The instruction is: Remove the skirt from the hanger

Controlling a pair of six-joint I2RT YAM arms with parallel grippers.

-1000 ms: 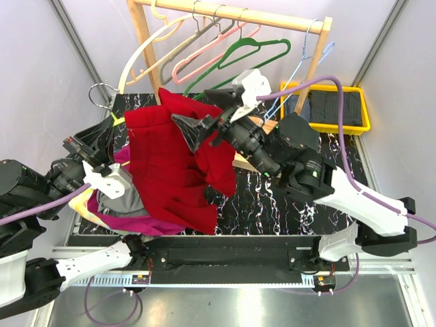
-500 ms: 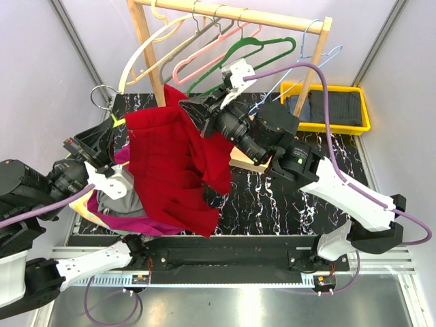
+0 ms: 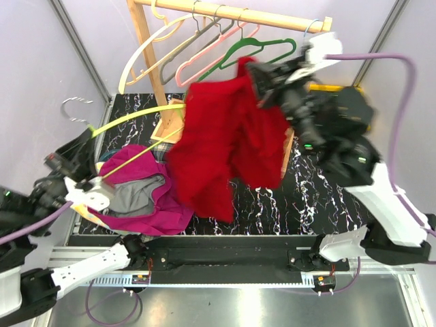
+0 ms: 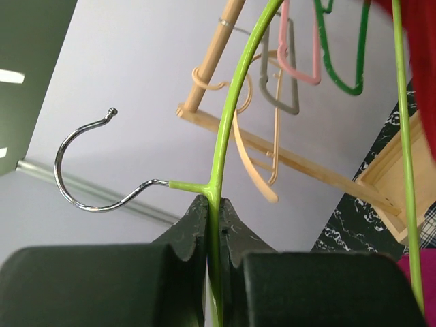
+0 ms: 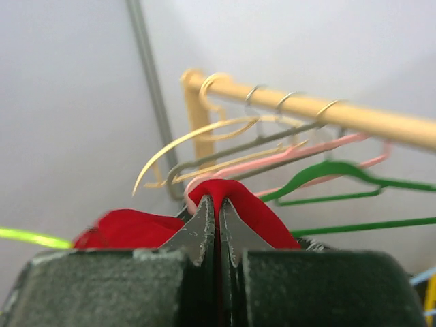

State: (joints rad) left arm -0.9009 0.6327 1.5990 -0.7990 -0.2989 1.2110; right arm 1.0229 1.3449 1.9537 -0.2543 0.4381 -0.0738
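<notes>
The right hand (image 3: 264, 80) is shut on a fold of the red skirt (image 3: 225, 146), seen from above held high at the far right, by the wooden rack (image 3: 238, 15). The skirt hangs from it over the middle of the worktop (image 3: 300, 197). The left hand (image 3: 83, 182), near left, is closed on the lime hanger (image 3: 157, 108), whose arms reach right to the skirt's left edge. Whether the cloth is quite free of them I cannot tell. Below lies a heap of magenta and grey clothes (image 3: 146, 201). The yellow bin (image 3: 319, 87) at far right is almost hidden by the arm, its contents unseen.

The left wrist view shows the jaws pinching the hanger just under its hook, with red cloth at the far end.

The right wrist view shows red cloth bunched between closed jaws.

The pulling-off step seems nearly done. Next the hands should draw further apart until the skirt clears the hanger.
</notes>
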